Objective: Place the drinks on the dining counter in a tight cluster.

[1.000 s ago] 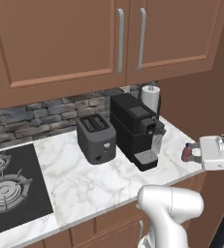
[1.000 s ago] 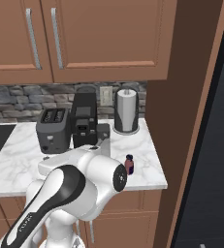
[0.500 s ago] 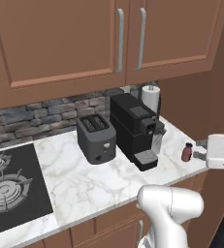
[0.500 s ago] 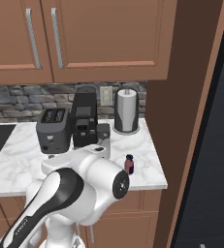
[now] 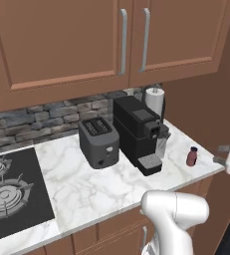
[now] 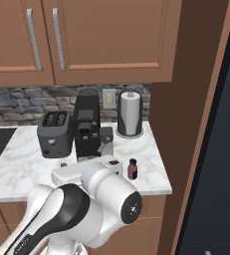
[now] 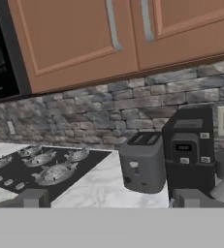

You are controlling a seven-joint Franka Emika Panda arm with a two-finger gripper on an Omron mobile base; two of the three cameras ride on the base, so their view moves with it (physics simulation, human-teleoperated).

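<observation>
As my hand swings further off to the right edge of the left base frame, away from the tiny reddish-brown bottle (image 5: 191,156) at centre right, my gripper (image 7: 105,198) stays released and empty, so that drink still waits for a pickup

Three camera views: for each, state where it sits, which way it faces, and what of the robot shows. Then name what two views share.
Left base view: behind-left, looking down at toaster; white arm lower right.
Right base view: behind-right, facing coffee machine; arm lower left.
Hand view: low over the counter, facing the stove; open gripper.
Both base views share the reddish-brown bottle.
</observation>
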